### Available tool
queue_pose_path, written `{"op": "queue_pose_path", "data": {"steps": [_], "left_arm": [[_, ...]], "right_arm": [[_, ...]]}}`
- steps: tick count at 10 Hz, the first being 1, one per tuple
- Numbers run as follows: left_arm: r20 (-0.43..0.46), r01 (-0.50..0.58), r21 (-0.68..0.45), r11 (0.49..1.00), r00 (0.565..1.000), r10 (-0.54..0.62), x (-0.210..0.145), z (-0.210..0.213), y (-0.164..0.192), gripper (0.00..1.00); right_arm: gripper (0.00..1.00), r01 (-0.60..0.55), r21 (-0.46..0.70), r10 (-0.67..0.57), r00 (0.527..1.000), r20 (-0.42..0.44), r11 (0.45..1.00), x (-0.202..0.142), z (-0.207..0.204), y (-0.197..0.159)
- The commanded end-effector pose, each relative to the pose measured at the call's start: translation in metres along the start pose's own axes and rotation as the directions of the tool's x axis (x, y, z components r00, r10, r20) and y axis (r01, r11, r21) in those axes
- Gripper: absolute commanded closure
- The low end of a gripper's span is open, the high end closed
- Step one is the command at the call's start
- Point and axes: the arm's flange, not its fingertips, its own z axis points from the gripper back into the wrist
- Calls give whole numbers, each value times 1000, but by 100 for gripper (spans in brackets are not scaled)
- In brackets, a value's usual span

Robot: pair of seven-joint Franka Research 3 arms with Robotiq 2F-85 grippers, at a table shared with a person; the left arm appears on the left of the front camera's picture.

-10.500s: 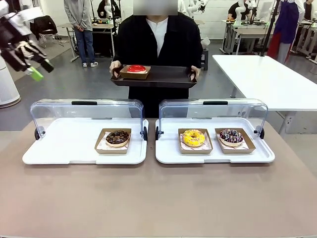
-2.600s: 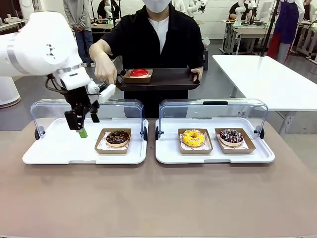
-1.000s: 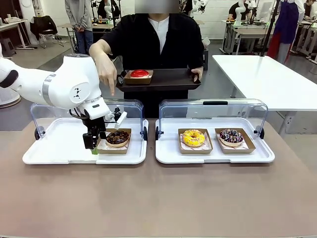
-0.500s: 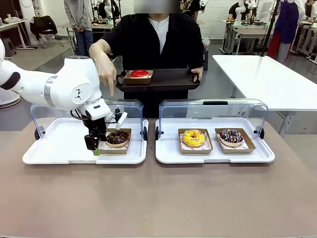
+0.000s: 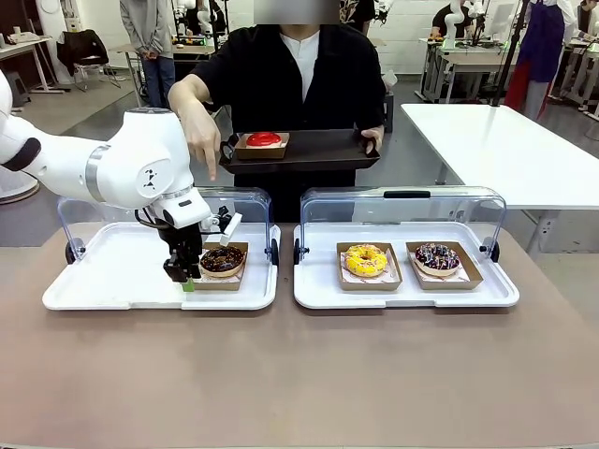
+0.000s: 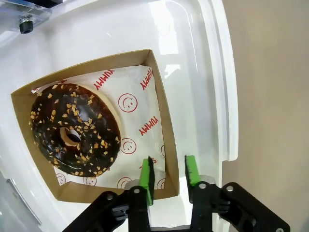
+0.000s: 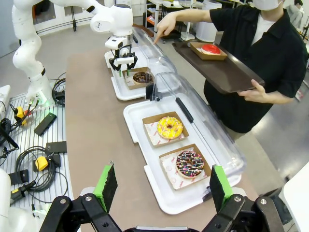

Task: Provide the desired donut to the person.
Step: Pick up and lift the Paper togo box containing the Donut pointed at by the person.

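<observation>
Chocolate donut (image 6: 75, 129) was seated in its box (image 6: 159, 104), near the right edge of the left tray (image 5: 112, 271). Left gripper (image 6: 168, 166) was closing on the box's front wall by a corner, with one finger inside and one outside. Box was resting on the tray, not lifted. Right gripper (image 7: 163, 188) was released, fingers wide apart, high over the desk's right end. Person's (image 5: 299, 84) hand (image 5: 201, 140) was pointed down above the left tray. A dark tray (image 5: 309, 150) with a red donut (image 5: 263, 138) was held in the other hand.
</observation>
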Motion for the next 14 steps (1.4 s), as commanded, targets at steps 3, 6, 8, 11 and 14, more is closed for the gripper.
{"op": "queue_pose_path", "data": {"steps": [3,6,8,11,14], "left_arm": [[25,-16,-20,1000,1000,16,2,-3,-1,100],[32,-18,-24,1000,999,18,2,-3,-1,100],[34,-10,-17,1000,999,11,3,5,-5,100],[-17,20,-61,998,1000,-21,23,72,-39,100],[-32,37,-82,996,999,-39,45,166,-89,100]], "right_arm": [[0,-5,2,5,1000,15,1000,-1,-1,0],[0,-5,2,5,1000,15,1000,-1,-1,0],[0,-5,2,5,1000,15,1000,-1,-1,0],[0,-5,2,5,1000,15,1000,-1,-1,0],[0,-5,2,5,1000,15,1000,-1,-1,0]]}}
